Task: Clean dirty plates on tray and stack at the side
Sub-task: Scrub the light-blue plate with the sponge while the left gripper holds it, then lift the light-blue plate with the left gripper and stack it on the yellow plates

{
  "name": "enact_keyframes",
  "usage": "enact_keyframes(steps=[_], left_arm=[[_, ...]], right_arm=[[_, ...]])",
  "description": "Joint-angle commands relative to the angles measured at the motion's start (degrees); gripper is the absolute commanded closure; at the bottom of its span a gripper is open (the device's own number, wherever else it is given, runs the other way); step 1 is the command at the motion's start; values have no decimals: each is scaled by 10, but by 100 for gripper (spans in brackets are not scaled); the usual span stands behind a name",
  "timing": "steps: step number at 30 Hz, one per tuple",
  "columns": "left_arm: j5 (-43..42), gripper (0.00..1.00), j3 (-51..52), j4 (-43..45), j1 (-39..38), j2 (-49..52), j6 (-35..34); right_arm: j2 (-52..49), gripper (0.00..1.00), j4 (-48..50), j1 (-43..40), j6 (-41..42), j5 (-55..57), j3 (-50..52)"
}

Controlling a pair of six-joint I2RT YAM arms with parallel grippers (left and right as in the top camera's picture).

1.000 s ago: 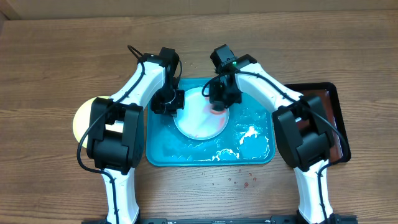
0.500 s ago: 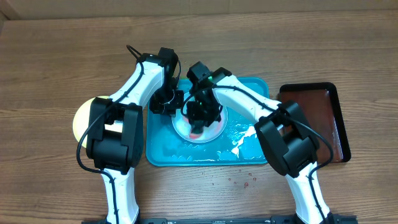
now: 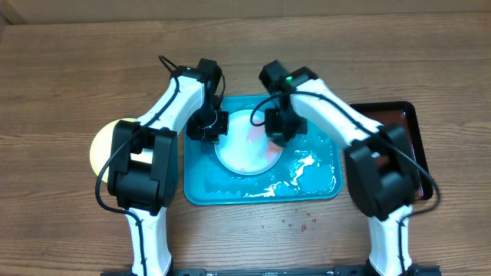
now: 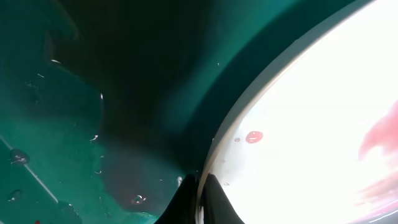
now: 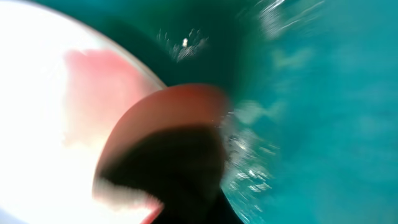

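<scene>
left pincer (image 3: 209,125) clamped on plate (image 3: 242,153) rim, prob to pin it steady in tray (image 3: 314,188). right pincer (image 3: 276,132) squeezed on reddish scrubber (image 5: 168,118), pressed onto plate edge under it for wiping smears, i guess.

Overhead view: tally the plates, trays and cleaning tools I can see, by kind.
Plates: 2 (white-centred plate; yellow-green plate, partly hidden by an arm)
Trays: 2 (turquoise tray; dark red-brown tray)
Pads: 1 (red pad)
Total: 5
</scene>
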State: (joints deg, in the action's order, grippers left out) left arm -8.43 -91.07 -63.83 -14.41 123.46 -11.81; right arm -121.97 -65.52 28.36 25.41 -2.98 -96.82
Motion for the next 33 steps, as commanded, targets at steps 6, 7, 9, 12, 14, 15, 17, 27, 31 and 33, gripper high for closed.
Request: enact_keyframes(steps=[6,7,9,12,14,15,17,27,31,33], left_arm=[[29,96,3,4,0,-79,3],[37,96,3,5,0,-92,3],[61,96,3,4,-4,-121,3],[108,96,3,4,-18,-163,3],[147,96,3,3,-33,-188,3],[171,96,3,2,-43,-200,2],[219,96,3,-1,-62,-217,3],[618,96,3,-81,-225,-231,-101],[732,96,3,-111,-286,-231,-175],[779,96,3,-130,-313,-231,-217]], right_arm=[[218,96,7,-83,-21,-12,-1],[239,96,5,-96,-24,-12,-1],[278,96,0,-125,-29,-13,-1],[324,96,-2,-169,-29,-31,-1],[349,96,-2,-196,-29,-38,-1],[358,96,-2,-208,-29,-38,-1],[372,96,-2,-227,-29,-38,-1],[384,96,-11,-282,-29,-38,-1],[384,96,-13,-291,-29,-38,-1],[384,96,-15,-293,-29,-38,-1]])
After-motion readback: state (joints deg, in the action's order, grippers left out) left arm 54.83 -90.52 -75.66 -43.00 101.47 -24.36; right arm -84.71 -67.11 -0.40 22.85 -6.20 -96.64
